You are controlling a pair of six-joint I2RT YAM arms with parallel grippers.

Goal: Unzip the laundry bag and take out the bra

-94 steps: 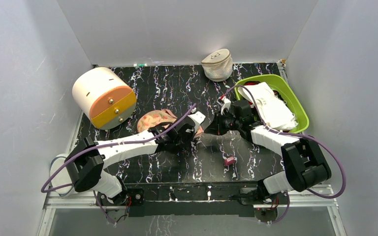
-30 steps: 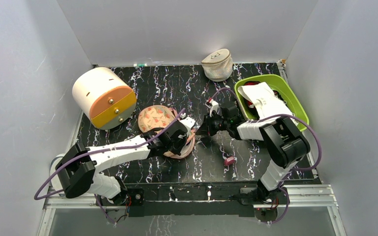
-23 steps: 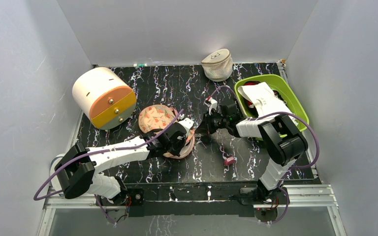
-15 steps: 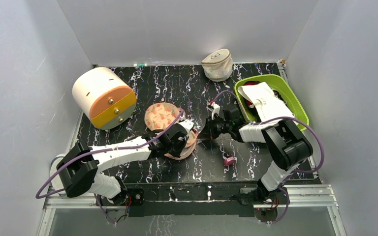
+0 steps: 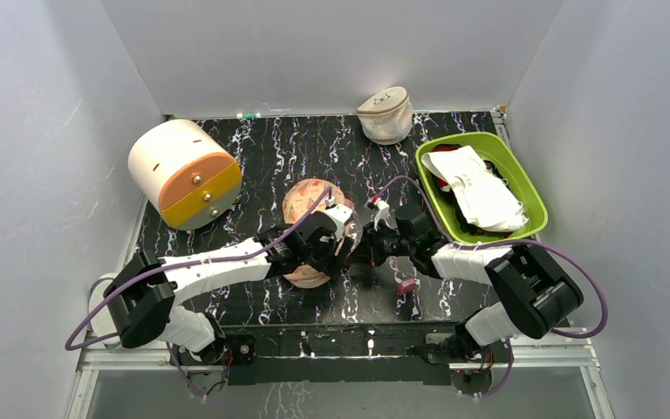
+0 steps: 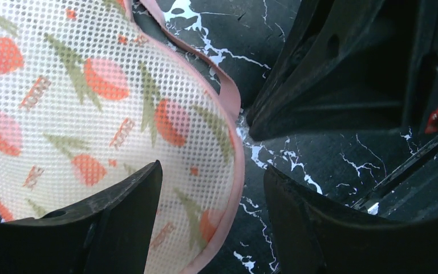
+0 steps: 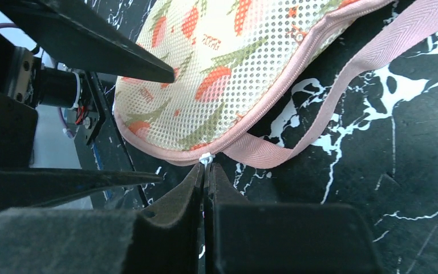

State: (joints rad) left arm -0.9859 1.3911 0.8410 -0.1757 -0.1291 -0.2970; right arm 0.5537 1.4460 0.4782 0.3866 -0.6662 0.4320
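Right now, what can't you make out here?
- Bra: seen in no view; the peach printed mesh laundry bag hides its contents.
- Top view: the left arm covers much of that bag.
- Right wrist view: the zip runs past the top edge; the shut right fingers partly hide the white pull.

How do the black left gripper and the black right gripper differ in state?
The left gripper is open, straddling the rim of the peach printed mesh laundry bag, holding nothing. The right gripper is shut, pinching the bag's small white zipper pull. Both are at the same bag's pink-trimmed edge.
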